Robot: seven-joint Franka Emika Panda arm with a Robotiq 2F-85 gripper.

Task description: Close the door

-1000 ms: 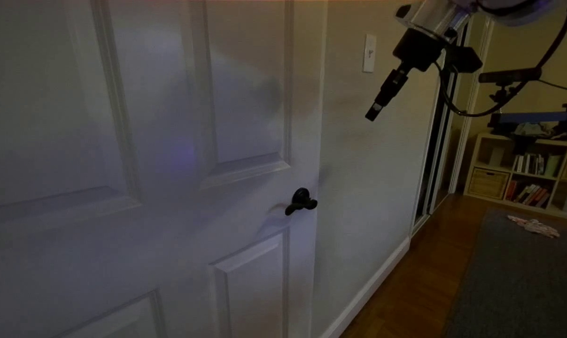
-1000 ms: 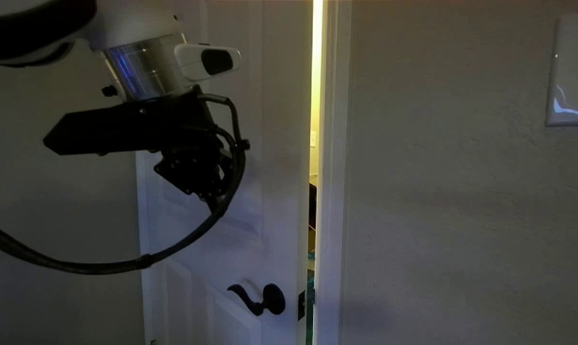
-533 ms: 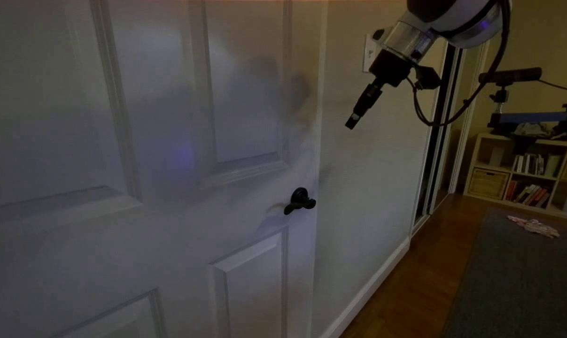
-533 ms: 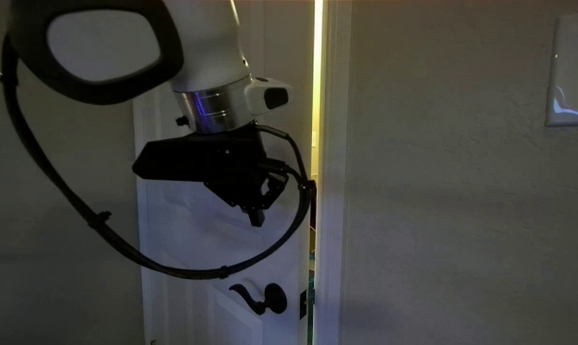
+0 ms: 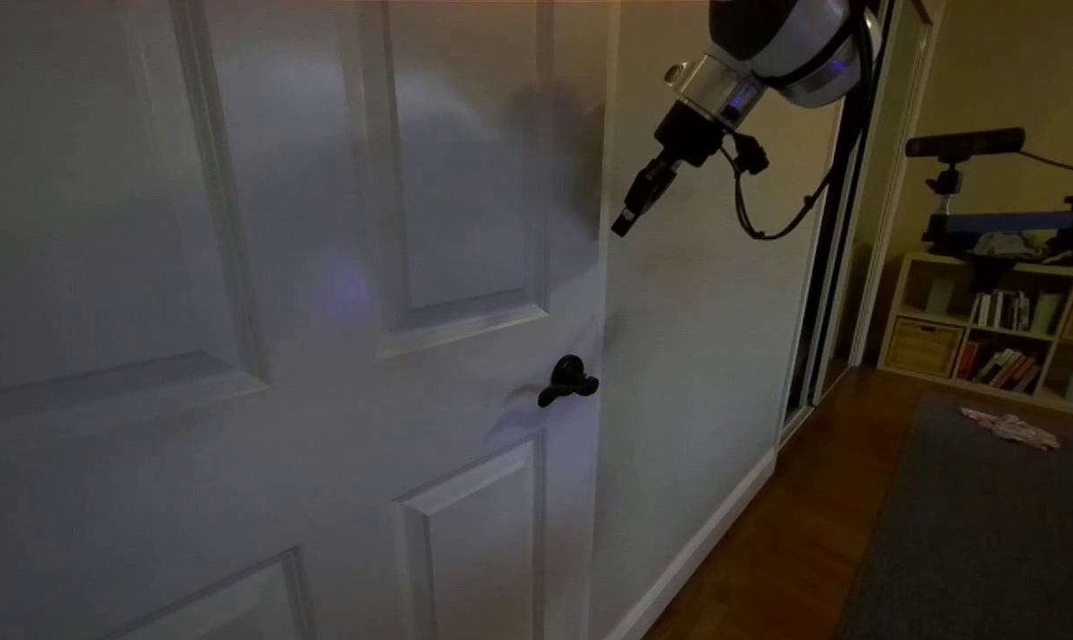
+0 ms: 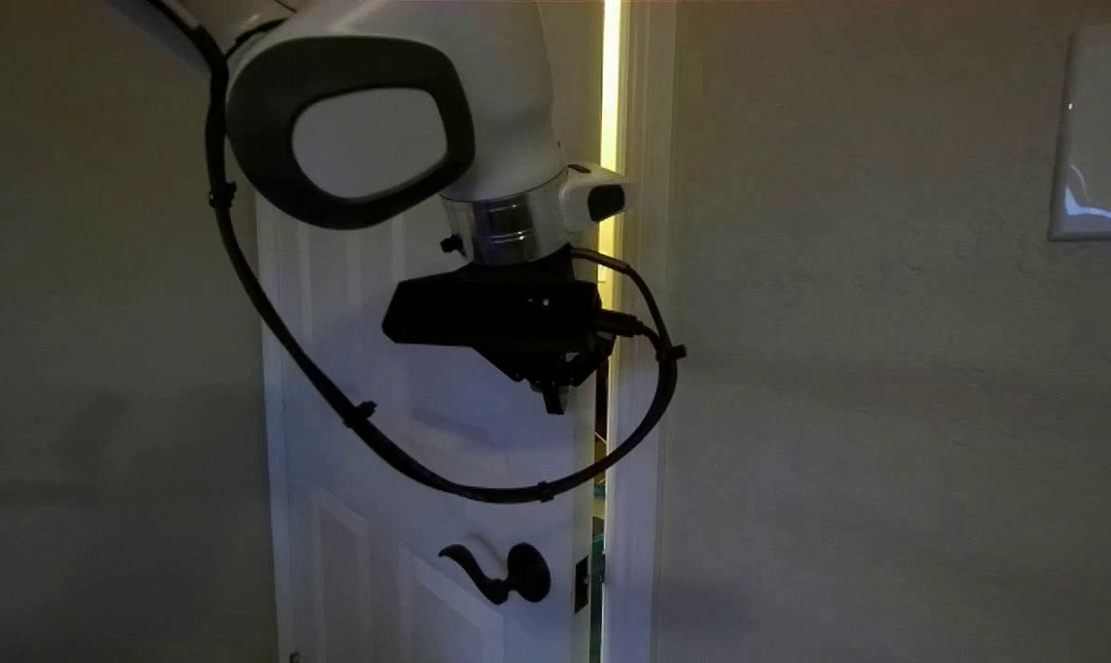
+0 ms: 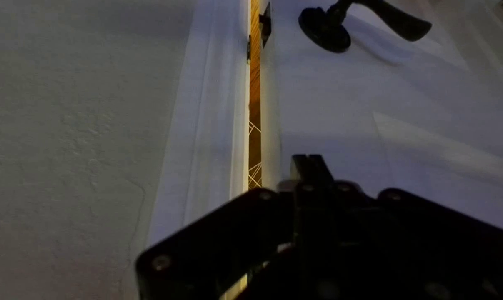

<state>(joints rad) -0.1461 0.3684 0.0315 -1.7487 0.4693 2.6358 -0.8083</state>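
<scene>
The tall white panelled door [image 5: 323, 462] stands slightly ajar; it also shows in an exterior view [image 6: 463, 626] and in the wrist view [image 7: 330, 104]. A narrow lit gap runs between its free edge and the frame. Its black lever handle [image 5: 569, 382] shows in both exterior views [image 6: 528, 573] and at the top of the wrist view [image 7: 324, 31]. My gripper [image 5: 622, 222] is shut and empty, its fingertips together. It hangs pointing down above handle height, in front of the door near its free edge [image 6: 554, 402]. In the wrist view the gripper [image 7: 308, 158] overlaps the door; whether it touches cannot be told.
The white door frame [image 6: 641, 552] and wall [image 6: 886, 414] lie beside the gap. A loop of cable [image 6: 509, 494] hangs from my arm. A shelf [image 5: 936, 382] with books and a camera on a mount [image 5: 964, 142] stand far behind. A rug [image 5: 972, 533] lies on the floor.
The arm and shut gripper have moved toward the door's free edge, leftward in an exterior view and rightward in an exterior view facing the door. The door shows no clear movement.
</scene>
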